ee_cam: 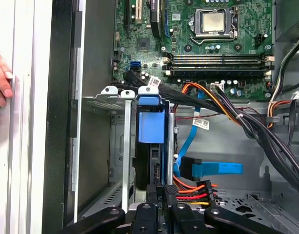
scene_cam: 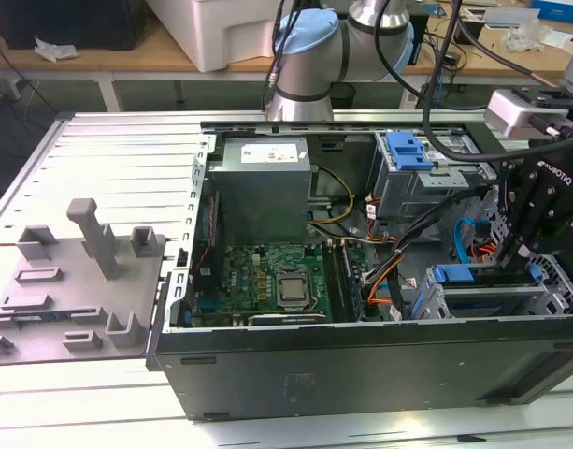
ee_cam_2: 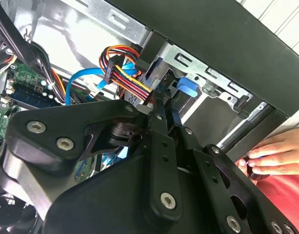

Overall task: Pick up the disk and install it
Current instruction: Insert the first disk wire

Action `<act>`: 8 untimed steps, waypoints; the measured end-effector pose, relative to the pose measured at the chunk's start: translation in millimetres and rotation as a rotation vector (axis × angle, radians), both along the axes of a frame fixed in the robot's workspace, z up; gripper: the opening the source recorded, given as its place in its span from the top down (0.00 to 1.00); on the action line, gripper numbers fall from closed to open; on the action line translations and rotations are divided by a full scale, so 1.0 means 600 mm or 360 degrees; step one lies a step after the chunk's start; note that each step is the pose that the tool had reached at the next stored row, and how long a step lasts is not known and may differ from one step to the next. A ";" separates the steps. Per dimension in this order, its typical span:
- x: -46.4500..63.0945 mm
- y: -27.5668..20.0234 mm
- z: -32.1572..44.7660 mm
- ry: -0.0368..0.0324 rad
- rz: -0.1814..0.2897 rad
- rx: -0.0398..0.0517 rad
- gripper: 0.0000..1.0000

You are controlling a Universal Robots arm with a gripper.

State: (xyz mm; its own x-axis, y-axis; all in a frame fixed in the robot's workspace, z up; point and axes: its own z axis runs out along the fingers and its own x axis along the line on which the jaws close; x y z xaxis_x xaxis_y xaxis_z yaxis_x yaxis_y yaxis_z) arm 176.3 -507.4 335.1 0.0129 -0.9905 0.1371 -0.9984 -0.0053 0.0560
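Gripper (ee_cam: 159,192), nearest the lens in both wrist views, with fingers pressed on the edge of the disk (ee_cam: 151,146). The disk stands on edge in the drive cage (scene_cam: 496,297) at the exterior view's right, near side of the case (scene_cam: 361,360), partly seated. Judged rigid, fairly heavy and shock-sensitive; the blue carrier edges offer the safest hold. No label text is legible. A person's hand (ee_cam_2: 276,156) rests outside the case wall.
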 end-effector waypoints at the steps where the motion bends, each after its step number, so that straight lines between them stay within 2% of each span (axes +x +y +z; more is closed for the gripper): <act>1: 0.000 0.0000 0.000 0.0000 0.0000 0.0000 0.82; 8: 0.000 0.0000 -0.003 -0.0001 0.0000 0.0000 0.82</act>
State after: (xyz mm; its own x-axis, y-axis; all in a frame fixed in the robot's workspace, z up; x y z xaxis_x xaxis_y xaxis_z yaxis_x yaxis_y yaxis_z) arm 176.3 -507.4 333.2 0.0128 -0.9904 0.1373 -0.9985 -0.0052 0.0552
